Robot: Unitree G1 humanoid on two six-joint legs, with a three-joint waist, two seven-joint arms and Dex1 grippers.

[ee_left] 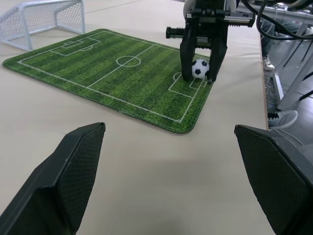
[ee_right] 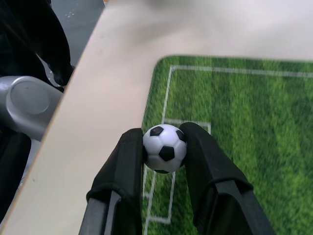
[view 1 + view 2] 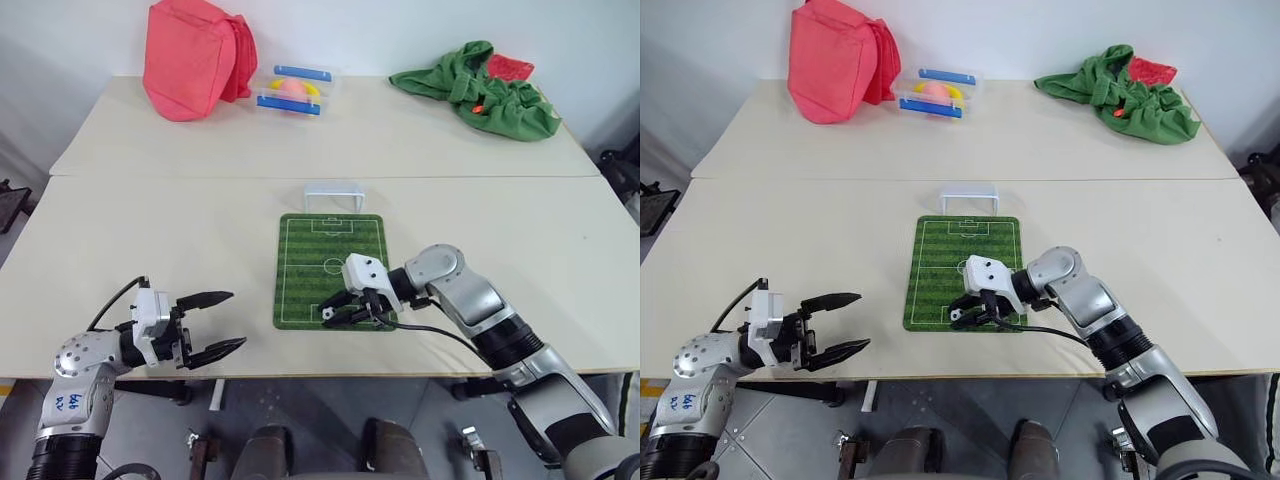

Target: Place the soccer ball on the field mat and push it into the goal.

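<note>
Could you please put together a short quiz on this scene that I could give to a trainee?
1. True or false: the right hand is shut on the soccer ball.
2. Where does the goal stand? A) at the field mat's far end, B) on the mat's centre circle, C) beside the red bag.
3. In what state is the left hand, and is anything between its fingers?

Key:
1. True; its two fingers clamp the ball over the mat's near end.
2. A.
3. Open, with nothing between its fingers, off the mat's left side.
</note>
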